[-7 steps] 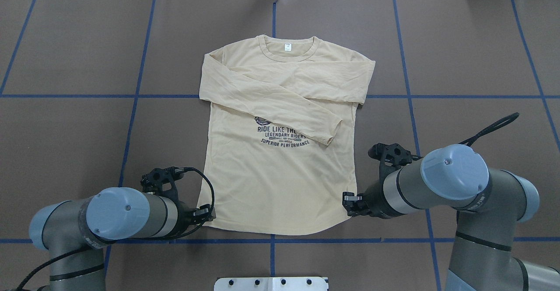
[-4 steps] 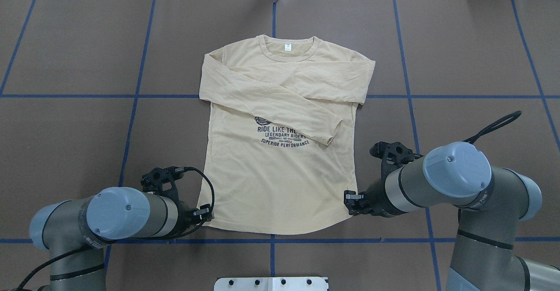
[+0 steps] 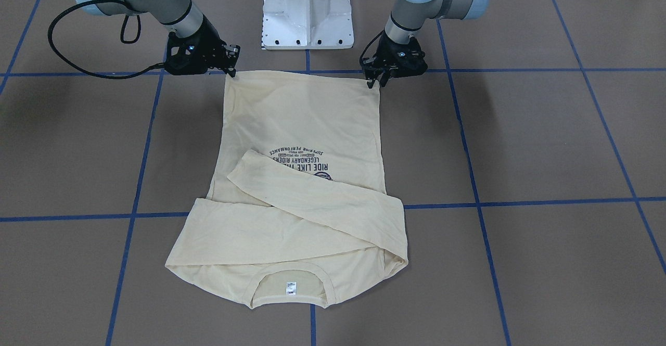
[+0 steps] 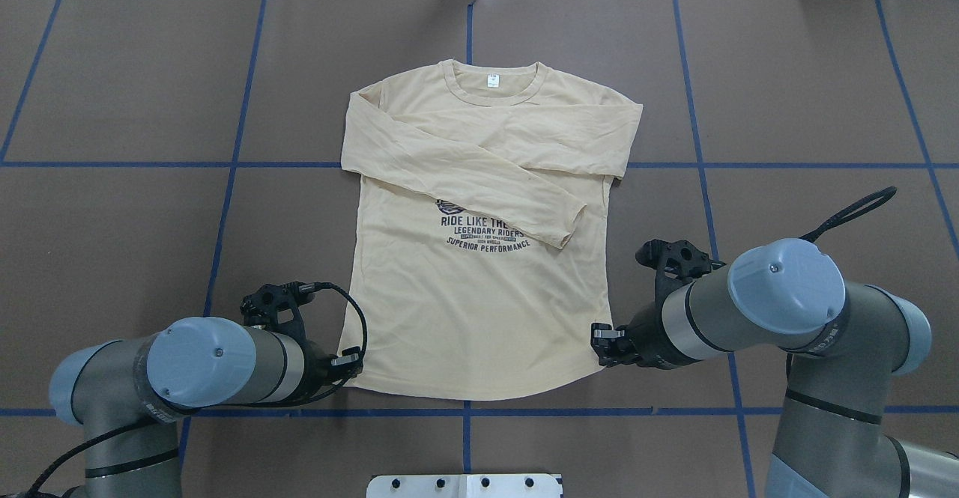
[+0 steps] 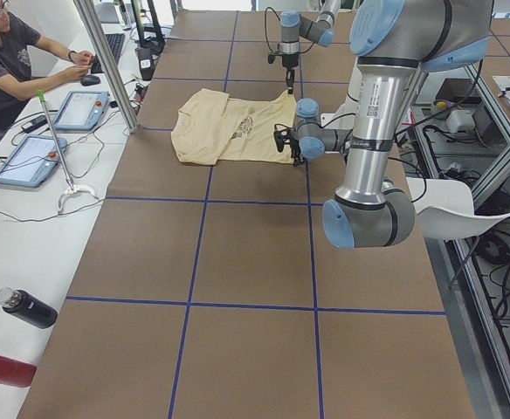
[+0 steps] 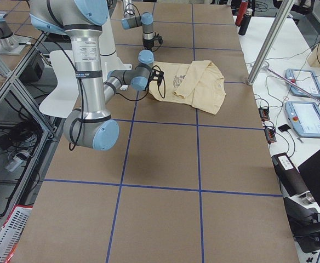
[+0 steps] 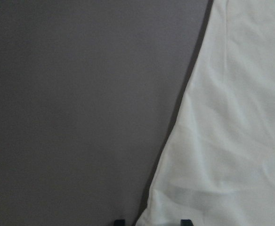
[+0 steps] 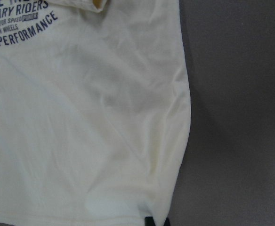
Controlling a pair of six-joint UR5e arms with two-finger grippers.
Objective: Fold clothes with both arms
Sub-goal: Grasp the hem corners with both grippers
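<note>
The cream-yellow shirt (image 4: 479, 288) lies flat, print side up, with the collar and white tag at the far side and both sleeves folded across the chest. It also shows in the front view (image 3: 302, 127). My left gripper (image 4: 351, 363) is low at the hem's left corner. In the left wrist view its fingertips (image 7: 119, 222) stand apart with the hem corner between them. My right gripper (image 4: 601, 339) is low at the hem's right corner. In the right wrist view (image 8: 156, 222) its tips sit together on the hem edge.
The table is brown with blue tape grid lines (image 4: 464, 412). The white pedestal base (image 3: 307, 10) stands just behind the hem. An operator with tablets (image 5: 19, 61) sits past the far edge. Bottles (image 5: 24, 307) lie at the table's left end.
Both grippers have crept a little away from the robot at the hem corners, the right one more. The shirt lies as before.
</note>
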